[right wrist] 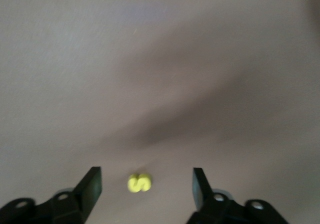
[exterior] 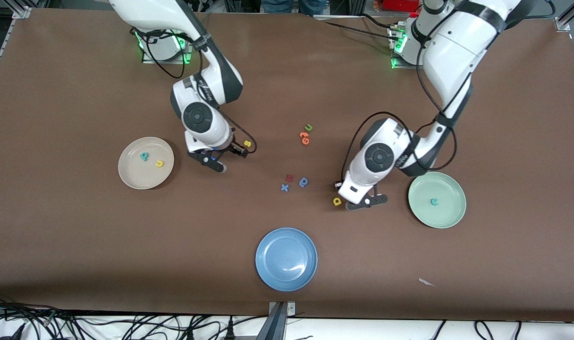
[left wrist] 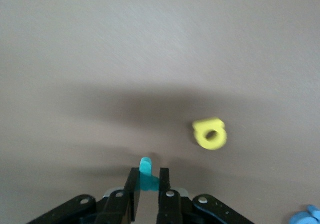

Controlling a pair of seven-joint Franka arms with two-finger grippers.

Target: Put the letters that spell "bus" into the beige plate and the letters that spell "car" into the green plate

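Left pincer: my jaws are clamped on the teal "r", lifted for the green plate.
Right pincer: spread wide, empty, straddling the yellow "s" near tabletop centre, bound for the beige plate.

Two letters lie in the beige plate toward the right arm's end of the table, one letter in the green plate toward the left arm's end; a third plate sits between them, nearer the front camera than loose letters mid-table.
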